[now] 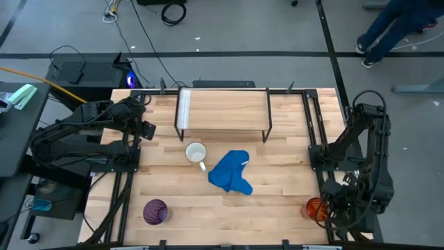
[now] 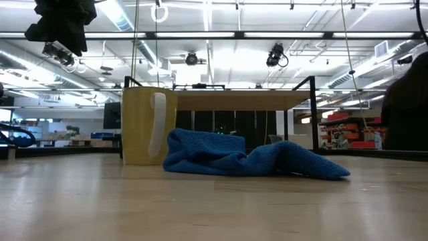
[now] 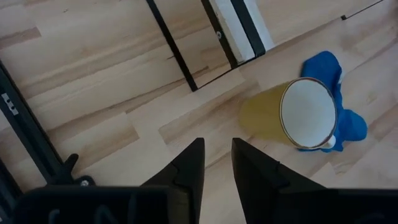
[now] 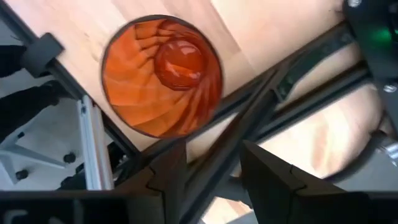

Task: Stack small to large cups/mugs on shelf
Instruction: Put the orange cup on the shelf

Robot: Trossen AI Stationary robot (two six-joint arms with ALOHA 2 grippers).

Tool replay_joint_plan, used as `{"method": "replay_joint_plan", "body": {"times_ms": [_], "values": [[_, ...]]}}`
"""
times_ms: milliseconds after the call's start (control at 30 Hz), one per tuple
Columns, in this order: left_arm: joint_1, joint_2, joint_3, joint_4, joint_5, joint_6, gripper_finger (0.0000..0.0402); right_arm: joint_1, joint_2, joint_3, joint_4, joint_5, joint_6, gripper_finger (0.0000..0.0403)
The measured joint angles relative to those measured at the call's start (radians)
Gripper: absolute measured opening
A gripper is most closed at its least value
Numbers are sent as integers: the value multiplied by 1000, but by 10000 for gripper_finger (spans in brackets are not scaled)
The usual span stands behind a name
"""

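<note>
We see the shelf (image 1: 223,107) standing at the far middle of the table (image 1: 277,208), its top bare. The yellow mug (image 1: 195,153) stands upright on the table just in front of the shelf's left half, its handle turned toward the near side and right beside the crumpled blue cloth (image 1: 231,173). The purple cup (image 1: 155,211) stands near the table's near left corner, well apart from the mug. The orange cup (image 1: 315,207) stands at the near right edge, next to the black frame rail.

We find the left arm folded at the far left, its forearm reaching in over the table's left edge. The left claw (image 1: 147,130) hangs in the air near the shelf's left end; in its wrist view the fingers (image 3: 186,171) stand slightly apart with only bare wood showing between them, and the mug lies ahead of them.

The right arm is bent low at the near right corner. The right claw (image 4: 208,165) points down beside the orange cup; its two fingers (image 4: 163,168) are parted with nothing gripped, and the cup's mouth opens just beyond them.
</note>
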Motion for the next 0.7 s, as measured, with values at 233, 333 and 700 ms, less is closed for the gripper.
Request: {"method": "replay_joint_plan", "body": {"times_ms": [233, 333, 700], "values": [[0, 0, 0, 0, 0, -41, 85, -16, 3, -42, 17, 4, 19, 156], [0, 0, 0, 0, 0, -43, 91, -39, -17, -95, 59, 1, 11, 153], [0, 0, 0, -1, 8, -46, 96, -87, -86, -223, 178, 1, -45, 146]]}}
